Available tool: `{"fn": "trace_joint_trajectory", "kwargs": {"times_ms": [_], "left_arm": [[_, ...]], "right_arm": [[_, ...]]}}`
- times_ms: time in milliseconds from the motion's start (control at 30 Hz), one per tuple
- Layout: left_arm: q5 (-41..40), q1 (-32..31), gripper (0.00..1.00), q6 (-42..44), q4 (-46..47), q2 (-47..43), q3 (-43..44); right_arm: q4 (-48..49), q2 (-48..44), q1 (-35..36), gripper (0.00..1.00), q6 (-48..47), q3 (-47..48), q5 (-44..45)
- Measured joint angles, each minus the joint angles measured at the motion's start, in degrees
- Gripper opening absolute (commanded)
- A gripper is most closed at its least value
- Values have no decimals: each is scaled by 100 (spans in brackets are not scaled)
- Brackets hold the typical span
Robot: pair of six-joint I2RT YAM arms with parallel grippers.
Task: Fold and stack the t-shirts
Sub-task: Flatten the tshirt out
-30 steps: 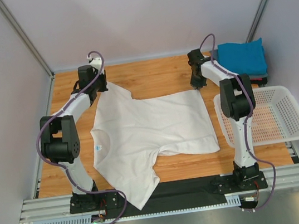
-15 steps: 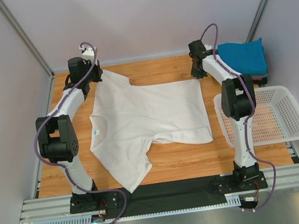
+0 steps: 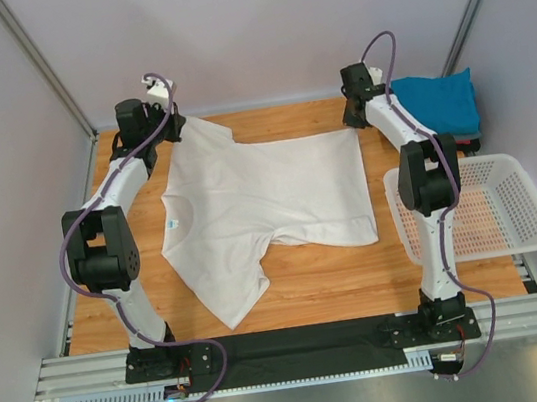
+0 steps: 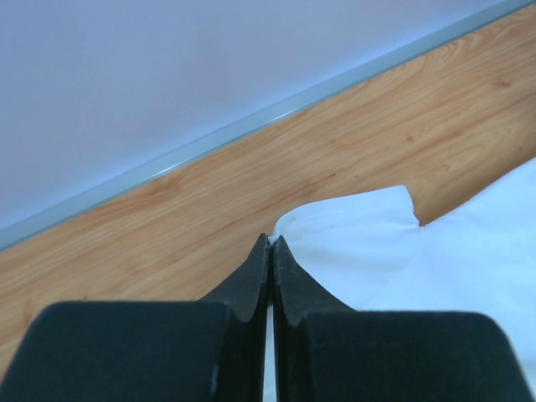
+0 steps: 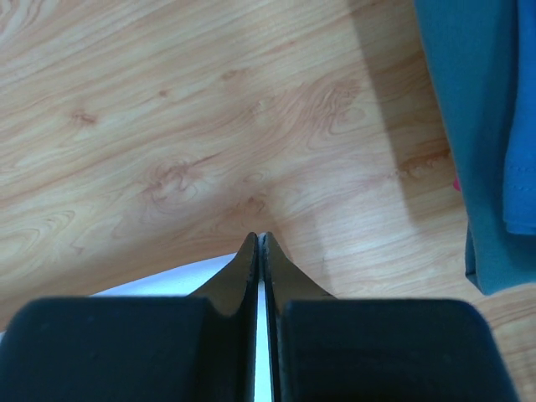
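Note:
A white t-shirt [image 3: 269,206] lies spread on the wooden table, collar to the left, hem to the right. My left gripper [image 3: 174,126] is shut on its far sleeve edge; the white cloth [image 4: 360,243] shows between and beside the closed jaws in the left wrist view. My right gripper [image 3: 353,128] is shut on the far hem corner; white cloth [image 5: 167,280] shows at the jaws in the right wrist view. A folded teal blue t-shirt [image 3: 436,103] lies on a dark grey one [image 3: 467,143] at the far right, also in the right wrist view [image 5: 481,126].
A white plastic mesh basket [image 3: 477,210] stands at the right edge of the table. Grey walls close the back and sides. A black mat [image 3: 300,343] runs along the near edge between the arm bases.
Both grippers have moved toward the far edge, dragging the white shirt with them. The near sleeve has slid up off the black mat and the shirt lies flatter.

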Motion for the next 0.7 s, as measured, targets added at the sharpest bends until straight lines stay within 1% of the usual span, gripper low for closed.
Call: {"fn": "trace_joint_trajectory", "kwargs": {"times_ms": [467, 700], "left_arm": [[37, 0, 0, 221, 0, 0, 7], [192, 0, 0, 262, 9, -46, -74]], "right_arm": [[435, 2, -20, 0, -378, 332, 103], [557, 0, -20, 0, -483, 286, 92]]}}
